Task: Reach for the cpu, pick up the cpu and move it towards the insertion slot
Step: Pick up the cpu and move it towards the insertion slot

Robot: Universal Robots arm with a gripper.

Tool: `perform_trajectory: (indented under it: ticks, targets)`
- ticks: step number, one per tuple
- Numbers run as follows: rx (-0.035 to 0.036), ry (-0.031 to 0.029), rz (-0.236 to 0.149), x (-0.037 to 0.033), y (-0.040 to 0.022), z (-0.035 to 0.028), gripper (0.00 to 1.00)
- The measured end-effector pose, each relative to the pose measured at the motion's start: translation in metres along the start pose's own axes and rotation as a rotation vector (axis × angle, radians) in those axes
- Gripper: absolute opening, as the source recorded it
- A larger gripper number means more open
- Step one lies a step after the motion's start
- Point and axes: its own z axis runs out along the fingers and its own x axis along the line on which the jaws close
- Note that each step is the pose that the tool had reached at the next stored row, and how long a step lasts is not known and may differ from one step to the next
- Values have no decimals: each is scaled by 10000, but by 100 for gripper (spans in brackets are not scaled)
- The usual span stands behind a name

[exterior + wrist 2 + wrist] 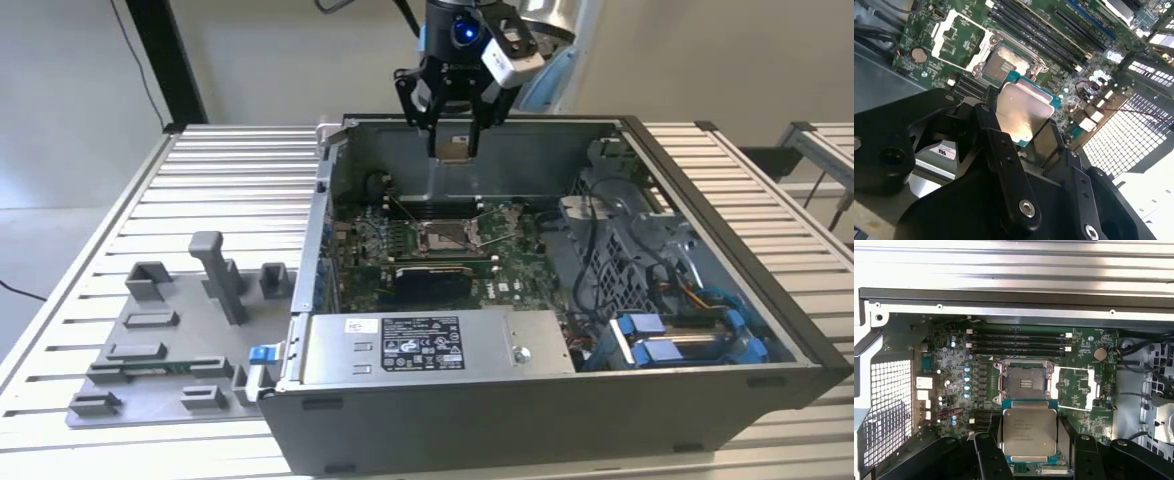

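The cpu (1029, 434) is being held in the gripper (1030, 460), clamped between the two black fingers (990, 460) at its edges, with its silvery face turned towards the first wrist view. In the second wrist view the same chip (1023, 111) is being carried just beyond the fingertips, its teal underside edge showing. So the reach and the pick-up are judged to be done, and the chip is clear of the grey fixture plate (160, 345) on the slatted table (227, 190).

In the exterior view the gripper (454, 135) is being held high over the far wall of the open computer case (534, 400), above the motherboard (514, 270). The insertion slot (445, 236) is lying open below it, with its metal frame and pale centre exposed. In the first wrist view the slot (1025, 380) is being seen just past the chip's edge. The carry towards the slot is judged to be well along, with the chip well above the board and not yet seated.
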Motion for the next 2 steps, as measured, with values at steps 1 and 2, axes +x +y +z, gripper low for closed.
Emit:
perform_trajectory:
  ticks: [1, 2]
  targets:
    - [0, 0, 0, 0, 0, 1, 0]
    - [0, 0, 0, 0, 0, 1, 0]
